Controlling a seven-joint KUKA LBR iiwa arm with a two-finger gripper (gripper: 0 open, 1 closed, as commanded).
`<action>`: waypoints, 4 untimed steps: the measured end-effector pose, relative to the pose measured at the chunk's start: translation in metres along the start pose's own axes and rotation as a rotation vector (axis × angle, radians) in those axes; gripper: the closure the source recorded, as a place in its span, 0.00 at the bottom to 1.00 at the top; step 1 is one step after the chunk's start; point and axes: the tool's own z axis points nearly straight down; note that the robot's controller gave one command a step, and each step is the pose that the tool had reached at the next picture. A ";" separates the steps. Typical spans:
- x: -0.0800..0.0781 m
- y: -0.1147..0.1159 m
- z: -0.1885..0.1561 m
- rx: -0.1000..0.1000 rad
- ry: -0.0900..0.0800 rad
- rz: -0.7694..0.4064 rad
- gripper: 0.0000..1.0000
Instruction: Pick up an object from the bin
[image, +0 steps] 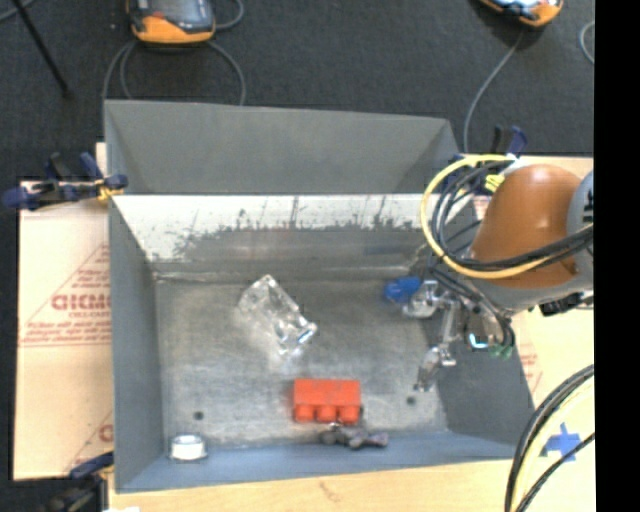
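Observation:
My gripper (432, 368) hangs low at the right side of the bin, just above the floor near the right wall, with nothing seen in it. A small blue thing (400, 291) lies close to its upper left, by the back wall. A red block (325, 400) with three round bumps along its front lies to the gripper's lower left, near the front wall. A clear plastic cup (276, 316) lies on its side in the middle of the bin, well left of the gripper.
A small dark grey piece (352, 438) lies against the front wall just below the red block. A white round cap (187, 447) sits in the front left corner. The arm's orange cover and yellow cables overhang the bin's right rim.

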 end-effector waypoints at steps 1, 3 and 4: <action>-0.011 0.089 0.031 -0.006 -0.005 -0.025 0.00; 0.032 0.125 0.085 0.006 -0.021 -0.350 0.00; 0.033 0.125 0.085 0.004 -0.020 -0.352 1.00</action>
